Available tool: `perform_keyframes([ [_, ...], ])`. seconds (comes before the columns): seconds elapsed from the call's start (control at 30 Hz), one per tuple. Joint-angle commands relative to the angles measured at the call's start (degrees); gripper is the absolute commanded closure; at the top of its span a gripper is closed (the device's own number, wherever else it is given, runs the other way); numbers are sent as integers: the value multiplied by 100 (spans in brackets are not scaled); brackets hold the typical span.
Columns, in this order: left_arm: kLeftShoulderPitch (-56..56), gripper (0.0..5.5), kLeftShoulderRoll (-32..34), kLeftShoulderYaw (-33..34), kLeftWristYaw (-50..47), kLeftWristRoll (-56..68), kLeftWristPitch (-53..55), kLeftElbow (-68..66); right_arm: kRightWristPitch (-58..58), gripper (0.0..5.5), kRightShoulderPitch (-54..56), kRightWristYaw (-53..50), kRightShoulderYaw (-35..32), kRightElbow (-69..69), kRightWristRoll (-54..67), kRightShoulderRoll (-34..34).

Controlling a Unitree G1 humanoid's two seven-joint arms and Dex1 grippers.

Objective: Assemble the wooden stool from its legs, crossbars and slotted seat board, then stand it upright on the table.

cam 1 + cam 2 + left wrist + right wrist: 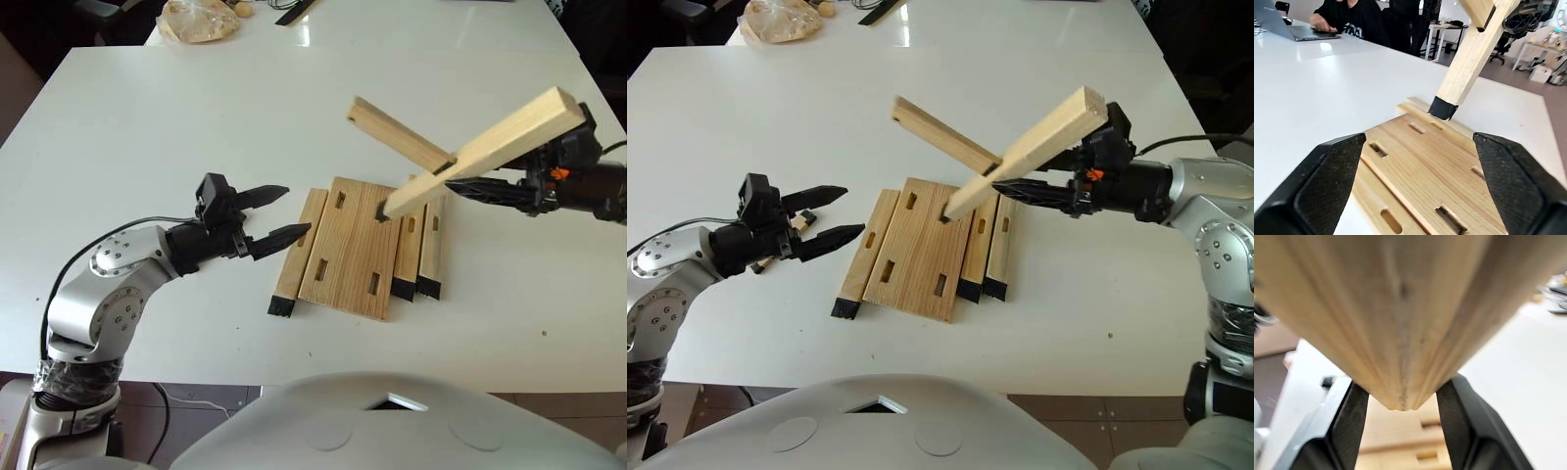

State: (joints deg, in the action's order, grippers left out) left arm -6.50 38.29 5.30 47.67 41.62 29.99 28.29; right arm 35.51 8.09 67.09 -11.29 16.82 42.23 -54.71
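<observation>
Table [147, 117]: right claw [1004, 184] grips leg [490, 147] slanting down toward seat board [343, 245]; left claw [298, 209] spread

Seat board [348, 245] on table [147, 127], leg [299, 250] left (two legs [409, 250] right), crossed pieces [490, 145] above

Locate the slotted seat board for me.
The slotted seat board lies flat on the table in the left eye view, a loose leg along its left edge, two more legs at its right, the held leg slanting above.
</observation>
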Motion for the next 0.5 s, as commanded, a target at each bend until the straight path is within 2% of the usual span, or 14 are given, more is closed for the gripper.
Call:
perform_keyframes([
  [0.03, -133, 143, -123, -94, -73, -278, -188, -100, -690, 347, -132, 290, 104, -459, -677, -219],
  [0.27, -103, 143, -209, -181, -22, -537, -345, -270, -961, 347, 66, 321, 286, -710, -929, 16],
  [0.5, -527, 143, -200, -63, -107, -571, -312, 55, 31, 347, -193, 361, -168, 390, 98, -173],
])
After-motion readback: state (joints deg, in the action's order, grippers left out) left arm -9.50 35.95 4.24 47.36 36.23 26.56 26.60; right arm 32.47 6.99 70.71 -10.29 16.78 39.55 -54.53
